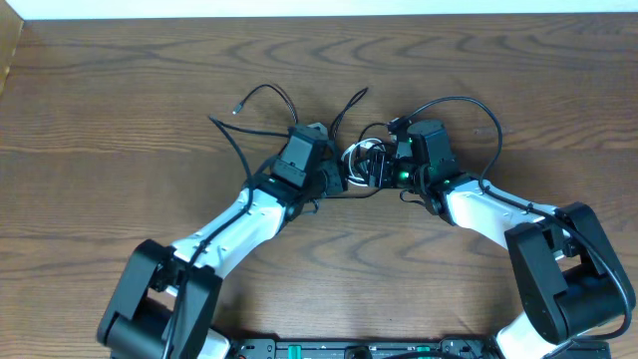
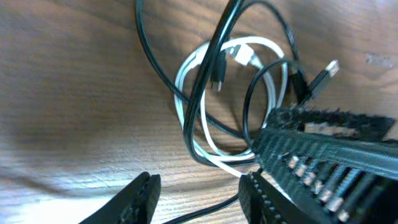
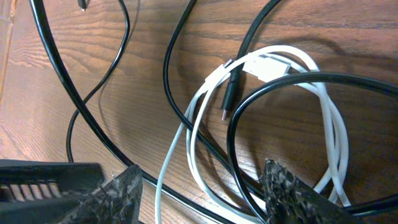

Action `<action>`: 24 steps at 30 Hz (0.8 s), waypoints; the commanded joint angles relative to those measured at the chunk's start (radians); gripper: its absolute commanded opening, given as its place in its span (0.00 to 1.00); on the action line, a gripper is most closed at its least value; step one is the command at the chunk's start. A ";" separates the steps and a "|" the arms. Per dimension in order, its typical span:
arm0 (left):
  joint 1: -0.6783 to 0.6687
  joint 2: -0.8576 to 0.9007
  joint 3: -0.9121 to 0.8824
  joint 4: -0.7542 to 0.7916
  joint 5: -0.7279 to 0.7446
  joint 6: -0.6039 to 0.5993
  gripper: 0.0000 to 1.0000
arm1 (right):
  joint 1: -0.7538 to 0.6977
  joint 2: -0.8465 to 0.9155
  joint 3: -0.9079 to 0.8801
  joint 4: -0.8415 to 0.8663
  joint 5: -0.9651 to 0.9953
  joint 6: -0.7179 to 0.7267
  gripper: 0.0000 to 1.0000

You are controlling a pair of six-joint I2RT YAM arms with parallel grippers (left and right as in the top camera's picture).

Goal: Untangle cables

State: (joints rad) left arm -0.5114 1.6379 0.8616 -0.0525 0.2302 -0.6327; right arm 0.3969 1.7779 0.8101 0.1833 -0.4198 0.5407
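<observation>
The left gripper (image 2: 199, 183) and right gripper (image 3: 202, 169) stood released, fingers (image 2: 140, 199) spread, with the looped white cable (image 3: 267, 65) and black cable (image 3: 323, 77) lying tangled just beyond their tips.

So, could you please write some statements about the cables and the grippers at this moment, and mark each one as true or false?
1. The white cable lies in loops on the wooden table. True.
2. The black cable crosses the white loops. True.
3. Both grippers are shut tight. False: the left gripper and the right gripper both have their jaws apart.
4. The grippers are at opposite edges of the table, far from the cables. False: both are right at the cables, near the middle of the table, facing each other.
</observation>
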 commanded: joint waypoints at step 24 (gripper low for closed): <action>-0.012 0.107 0.007 0.115 -0.120 -0.008 0.62 | 0.002 0.014 -0.004 -0.004 0.103 -0.026 0.69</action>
State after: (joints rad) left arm -0.5228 1.7336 0.8616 0.0505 0.1413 -0.6353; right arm 0.3969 1.7779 0.8101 0.1799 -0.3393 0.5285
